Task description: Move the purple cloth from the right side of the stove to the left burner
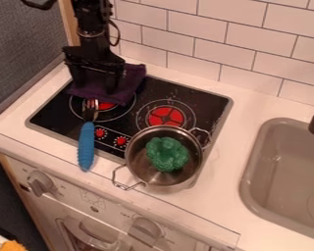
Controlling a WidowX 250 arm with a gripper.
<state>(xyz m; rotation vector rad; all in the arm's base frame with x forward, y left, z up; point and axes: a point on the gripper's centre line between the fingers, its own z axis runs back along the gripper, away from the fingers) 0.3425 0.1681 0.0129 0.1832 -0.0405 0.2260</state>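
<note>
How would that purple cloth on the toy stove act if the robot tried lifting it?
The purple cloth would probably be floppy, sagging rather than holding its shape, since it lies rumpled. It looks thin, so likely light for its size. Dragged sideways, it might nudge the blue-handled fork, whose tines lie close by its near edge.

Passage between pot (139,164) and sink (249,179), tiled wall (242,46) behind, fork (86,139) (blue-handled) crossing the front edge of the stovetop (209,102)

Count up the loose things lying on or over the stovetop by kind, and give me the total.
Pot with wire handles: 1
Blue-handled fork: 1
Green toy broccoli, in the pot: 1
Purple cloth: 1
Total: 4
</note>
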